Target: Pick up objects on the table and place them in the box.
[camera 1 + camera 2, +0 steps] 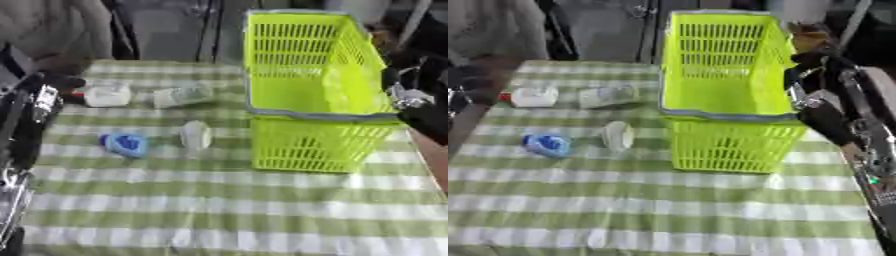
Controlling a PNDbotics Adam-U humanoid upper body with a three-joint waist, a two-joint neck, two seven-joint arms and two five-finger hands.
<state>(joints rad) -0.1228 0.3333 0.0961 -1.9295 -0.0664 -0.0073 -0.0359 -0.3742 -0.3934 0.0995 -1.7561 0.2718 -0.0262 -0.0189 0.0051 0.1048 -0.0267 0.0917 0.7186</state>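
I cannot tell how my right hand [820,116] holds its fingers; it sits dark against the right wall of the yellow-green basket [719,95]. My left arm [26,125] shows at the left edge. On the checked surface [219,205], left of the basket, lie a white bottle [107,94], a clear container [182,95], a white cup [196,135] and a blue object [127,144].

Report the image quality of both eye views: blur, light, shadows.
Left eye view: soft all over, so the blue item and the pale items beside it lack detail; light even, no hard glare. Right eye view: equally blurred; the green basket is bright, with only faint shadow on the checked cloth.
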